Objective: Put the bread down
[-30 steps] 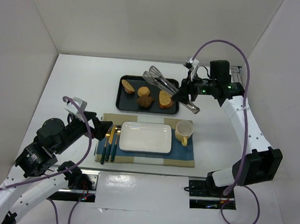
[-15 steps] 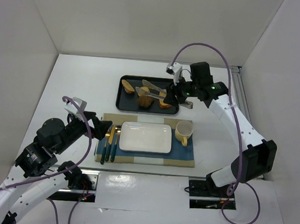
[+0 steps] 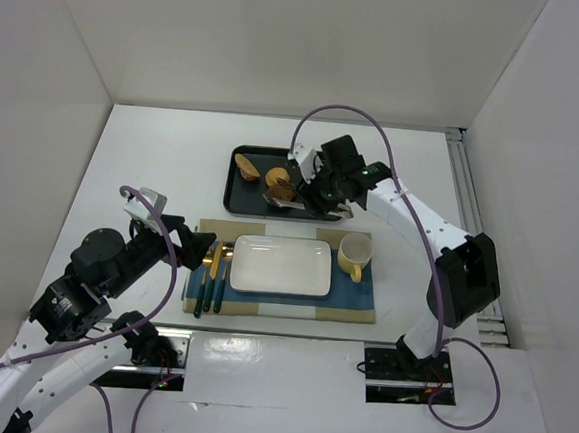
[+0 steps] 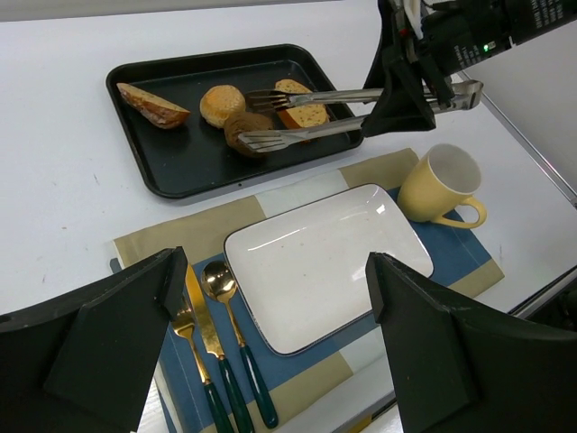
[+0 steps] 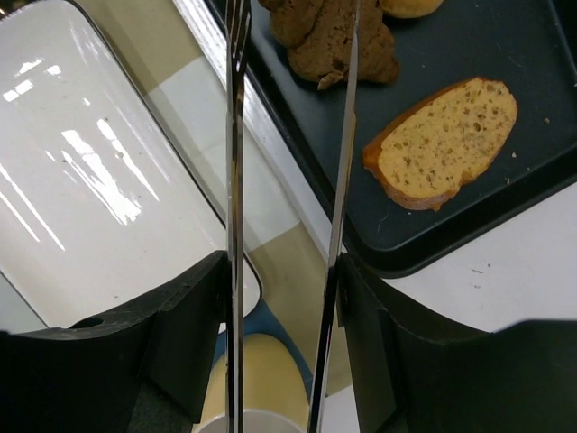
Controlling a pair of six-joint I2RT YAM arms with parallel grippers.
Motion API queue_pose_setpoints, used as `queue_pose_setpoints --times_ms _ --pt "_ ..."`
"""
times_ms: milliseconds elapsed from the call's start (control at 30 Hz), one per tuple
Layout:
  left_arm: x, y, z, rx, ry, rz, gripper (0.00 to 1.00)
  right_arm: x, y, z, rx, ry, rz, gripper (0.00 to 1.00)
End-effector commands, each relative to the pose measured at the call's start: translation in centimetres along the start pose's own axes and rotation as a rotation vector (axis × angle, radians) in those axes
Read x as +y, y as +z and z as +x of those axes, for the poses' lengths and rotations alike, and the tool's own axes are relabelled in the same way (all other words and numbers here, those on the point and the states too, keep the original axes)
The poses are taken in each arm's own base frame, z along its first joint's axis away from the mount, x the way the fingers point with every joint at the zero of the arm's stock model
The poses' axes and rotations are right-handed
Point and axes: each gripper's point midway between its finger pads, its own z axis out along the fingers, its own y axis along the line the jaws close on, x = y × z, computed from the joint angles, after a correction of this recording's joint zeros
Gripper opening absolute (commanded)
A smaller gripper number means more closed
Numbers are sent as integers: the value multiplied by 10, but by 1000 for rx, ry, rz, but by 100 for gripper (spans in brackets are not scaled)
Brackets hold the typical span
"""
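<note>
The bread (image 4: 242, 124), a dark brown lumpy pastry, lies in the black tray (image 4: 180, 176); it also shows in the right wrist view (image 5: 332, 41) and the top view (image 3: 279, 194). My right gripper (image 5: 281, 271) is shut on metal tongs (image 5: 234, 162) and hovers over the tray's right part (image 3: 317, 184). The tongs (image 4: 325, 113) stand open, one arm on each side of the bread; I cannot tell whether they touch it. My left gripper (image 4: 279, 343) is open and empty above the placemat's left end (image 3: 202, 248).
In the tray are also a round pale bun (image 4: 222, 104), a golden toast slice (image 5: 442, 140) and a wedge of bread (image 4: 151, 104). A white rectangular plate (image 4: 325, 262), a yellow cup (image 4: 442, 185) and gold cutlery (image 4: 212, 325) lie on the placemat.
My right arm has swung left with the tongs, from the tray's right edge to over the tray, and the tong tips now reach the dark bread. The left arm has not moved.
</note>
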Motion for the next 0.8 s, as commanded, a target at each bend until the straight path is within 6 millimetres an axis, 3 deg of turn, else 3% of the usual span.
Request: queue_pose_setpoints --times_ms 0,367,533,767 --pt "1 1 -6 -27 -9 -9 100 -6 11 -14 -20 -59 54 60" --pt "1 1 -6 -27 -9 -9 100 1 49 1 77 -104 79 58" --pt "1 1 -6 -27 -9 -9 100 0 46 -3 65 -122 101 33" --pt "1 1 -6 -27 -9 -9 100 -2 27 -15 11 -129 134 36"
